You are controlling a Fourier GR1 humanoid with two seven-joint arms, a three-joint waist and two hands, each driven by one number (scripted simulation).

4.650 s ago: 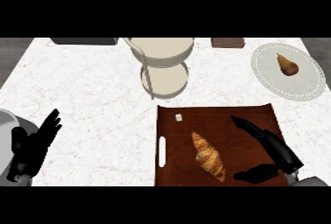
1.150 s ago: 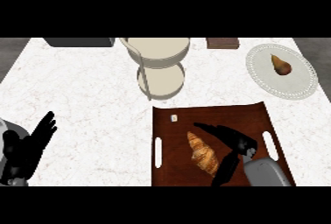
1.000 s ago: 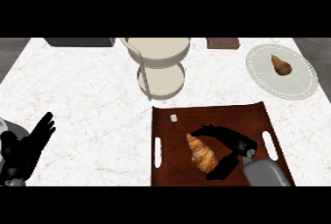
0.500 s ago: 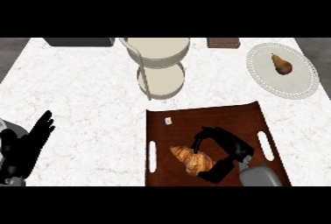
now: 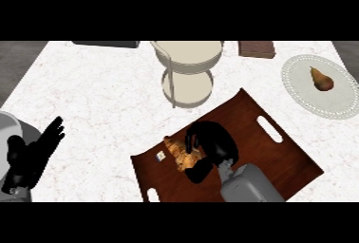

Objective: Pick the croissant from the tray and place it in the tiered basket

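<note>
1. Right hand (image 5: 214, 144): fingers curled over the croissant (image 5: 181, 154), clamped on it (much of the pastry is hidden beneath the hand).
2. Croissant: lies on the dark wooden tray (image 5: 280, 156), toward its left part.
3. Tray: sits skewed on the white marble counter (image 5: 105, 95), its slot handles at upper right and lower left.
4. Tiered basket (image 5: 188, 66): stands beyond the tray, at the counter's far side.
5. Left hand (image 5: 32, 156): rests at the view's left edge, fingers straight and apart.
6. Plate (image 5: 312, 99): at far right, carrying a pear (image 5: 322, 79).
</note>
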